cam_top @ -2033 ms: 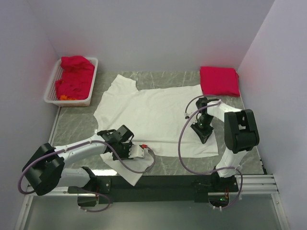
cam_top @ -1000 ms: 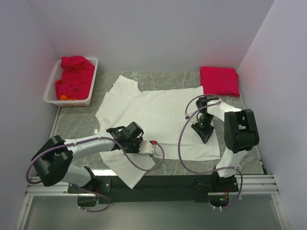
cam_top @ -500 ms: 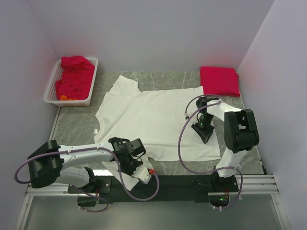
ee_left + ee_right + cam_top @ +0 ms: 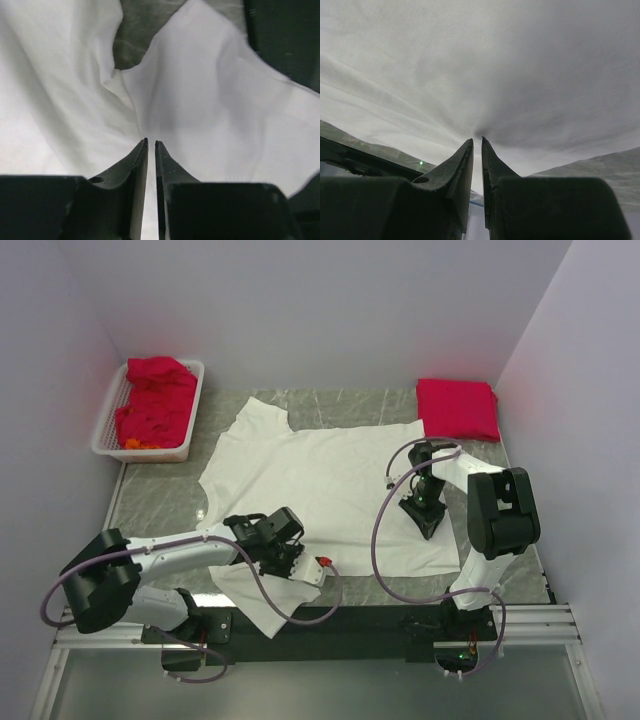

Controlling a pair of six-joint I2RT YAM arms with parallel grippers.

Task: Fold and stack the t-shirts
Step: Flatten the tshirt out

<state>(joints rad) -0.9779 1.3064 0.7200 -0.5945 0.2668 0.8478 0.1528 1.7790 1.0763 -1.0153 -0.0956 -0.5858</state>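
Note:
A white t-shirt (image 4: 320,475) lies spread flat on the grey marble table (image 4: 160,505). My left gripper (image 4: 290,558) is at the shirt's near left edge, where the sleeve (image 4: 258,598) hangs toward the table's front edge. In the left wrist view its jaws (image 4: 151,143) are closed to a thin slit on white cloth (image 4: 210,100), with creases running to the tips. My right gripper (image 4: 425,512) is down on the shirt's right part. In the right wrist view it (image 4: 477,141) is shut, with cloth (image 4: 520,75) puckered at the tips.
A folded red t-shirt (image 4: 457,408) lies at the back right corner. A white basket (image 4: 110,425) at the back left holds crumpled red shirts (image 4: 155,400). The black base rail (image 4: 330,620) runs along the near edge.
My left gripper swept right and toward the near edge with the sleeve cloth, then came back up a little to the shirt's near edge. The right arm has not moved.

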